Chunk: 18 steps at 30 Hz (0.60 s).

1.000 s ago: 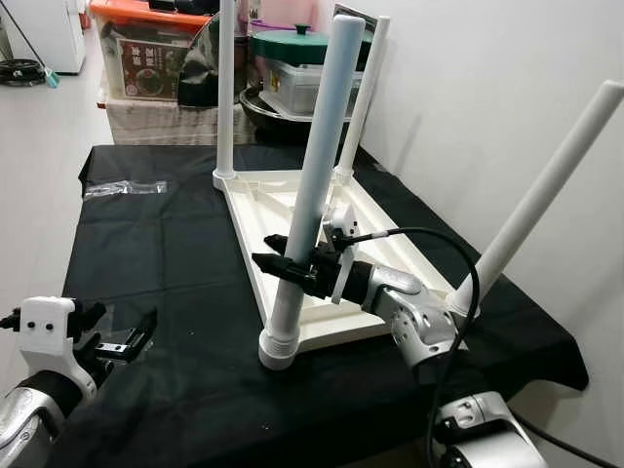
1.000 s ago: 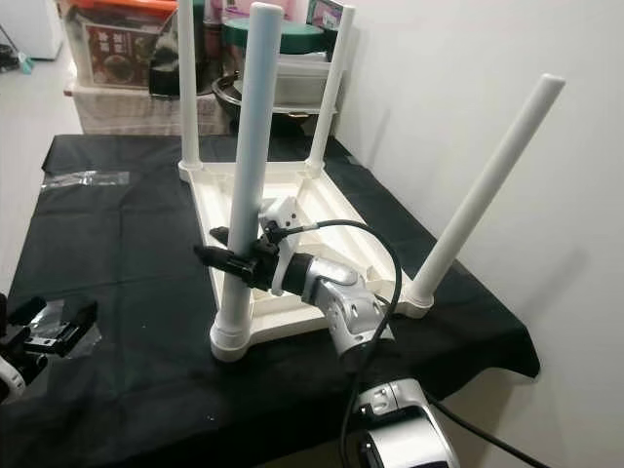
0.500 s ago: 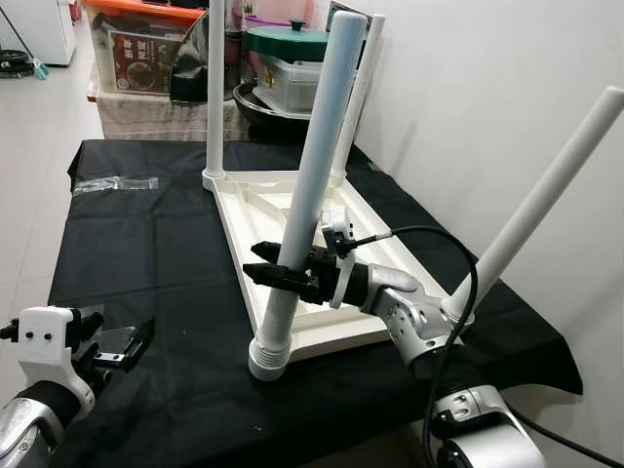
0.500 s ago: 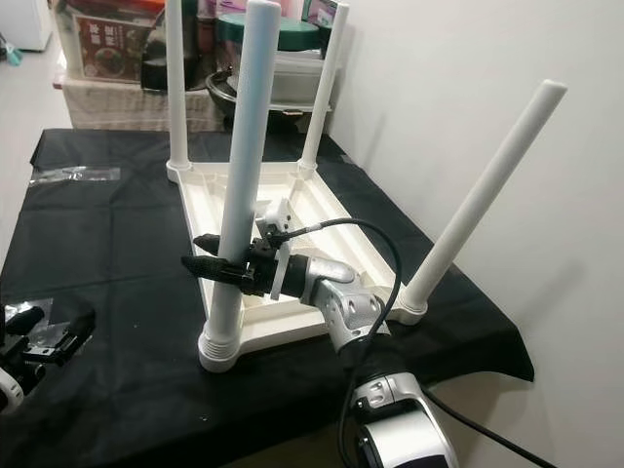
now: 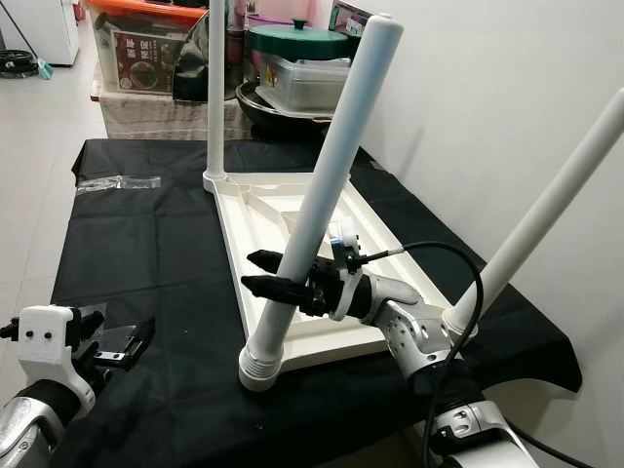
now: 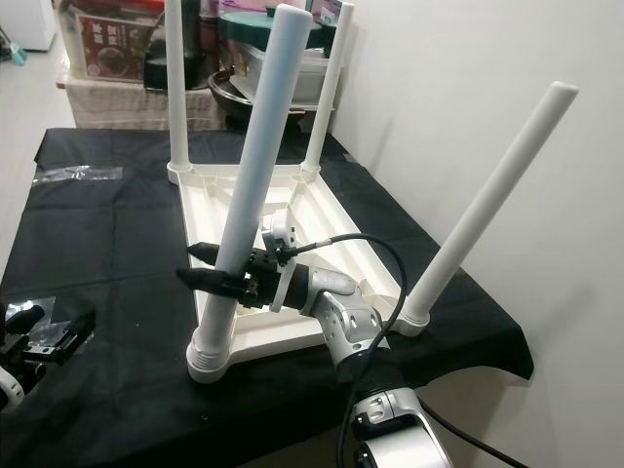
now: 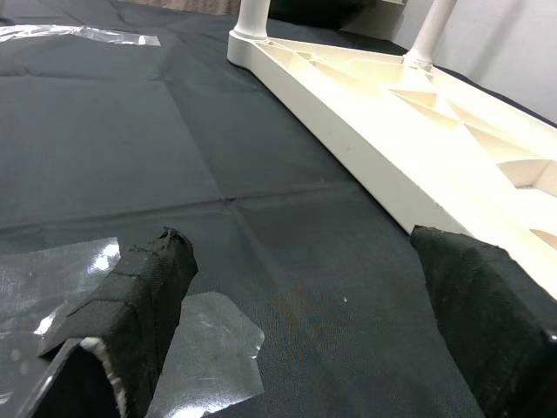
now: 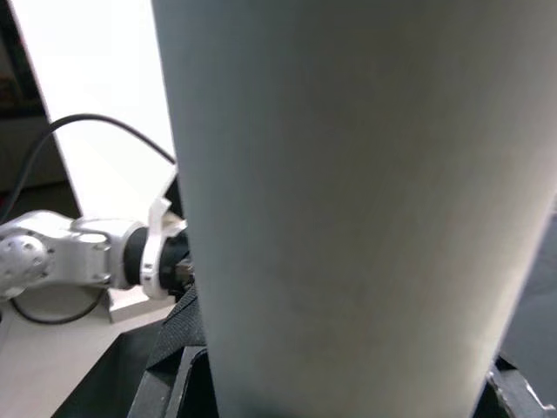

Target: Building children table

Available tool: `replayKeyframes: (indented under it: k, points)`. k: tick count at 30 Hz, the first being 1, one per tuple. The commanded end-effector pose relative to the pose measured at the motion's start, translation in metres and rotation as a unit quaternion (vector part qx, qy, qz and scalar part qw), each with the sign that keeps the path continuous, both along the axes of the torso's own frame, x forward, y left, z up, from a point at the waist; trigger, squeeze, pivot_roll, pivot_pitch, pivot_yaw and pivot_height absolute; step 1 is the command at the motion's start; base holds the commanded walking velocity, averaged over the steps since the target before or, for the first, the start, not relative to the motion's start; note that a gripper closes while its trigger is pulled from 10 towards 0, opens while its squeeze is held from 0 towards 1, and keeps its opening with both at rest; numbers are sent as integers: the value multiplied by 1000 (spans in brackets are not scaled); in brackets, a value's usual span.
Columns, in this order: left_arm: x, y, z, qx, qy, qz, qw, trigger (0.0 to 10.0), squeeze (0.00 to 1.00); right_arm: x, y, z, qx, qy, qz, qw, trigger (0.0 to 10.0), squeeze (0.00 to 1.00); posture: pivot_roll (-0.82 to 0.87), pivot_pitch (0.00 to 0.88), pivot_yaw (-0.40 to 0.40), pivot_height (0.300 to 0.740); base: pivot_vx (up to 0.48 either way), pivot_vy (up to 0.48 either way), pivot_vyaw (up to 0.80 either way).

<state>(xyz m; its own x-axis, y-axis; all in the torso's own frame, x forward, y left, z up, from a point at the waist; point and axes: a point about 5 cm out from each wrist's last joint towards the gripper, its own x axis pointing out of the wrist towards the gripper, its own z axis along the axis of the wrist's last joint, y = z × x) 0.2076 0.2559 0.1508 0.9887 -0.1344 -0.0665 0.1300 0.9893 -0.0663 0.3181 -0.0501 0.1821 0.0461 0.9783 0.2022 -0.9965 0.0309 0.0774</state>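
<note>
A white children's table (image 5: 230,229) lies upside down on the black-covered worktop (image 5: 146,253), its legs pointing up. My right gripper (image 5: 278,285) is shut on the near-left leg (image 5: 336,156), low down, one black finger on each side. That leg leans to the right at its top; its ribbed base (image 5: 259,366) sits at the table's near corner. Close up, the same leg (image 8: 348,218) is in the right wrist view. The near-right leg (image 5: 556,195) slants outward; the far-left leg (image 5: 214,88) stands upright. My left gripper (image 7: 305,296) hovers open over the cloth at the near left, apart from the table.
A clear plastic strip (image 5: 119,181) lies at the far left of the cloth, and another piece (image 7: 209,326) lies under my left gripper. Storage boxes (image 5: 146,54) and a green-lidded pot (image 5: 297,44) stand behind. A white wall (image 5: 507,78) runs along the right.
The gripped leg has tipped further, its top swinging right and its base shifting left and nearer. My right gripper went left and nearer with it. The left gripper has stayed put.
</note>
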Motion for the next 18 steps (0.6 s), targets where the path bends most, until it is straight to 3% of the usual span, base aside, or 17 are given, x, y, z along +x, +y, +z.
replayKeyframes:
  k: [1,18]
  points:
    - [1,-4,0,1,-3,-6,1000,10000,0,-9,9,-25,-41,41,35,998,0,0,152,0,-163,740,0,0,0]
    - [-3,-4,-2,0,0,-5,1000,10000,0,-13,10,-32,-86,-3,77,993,0,0,162,0,-175,740,0,0,0]
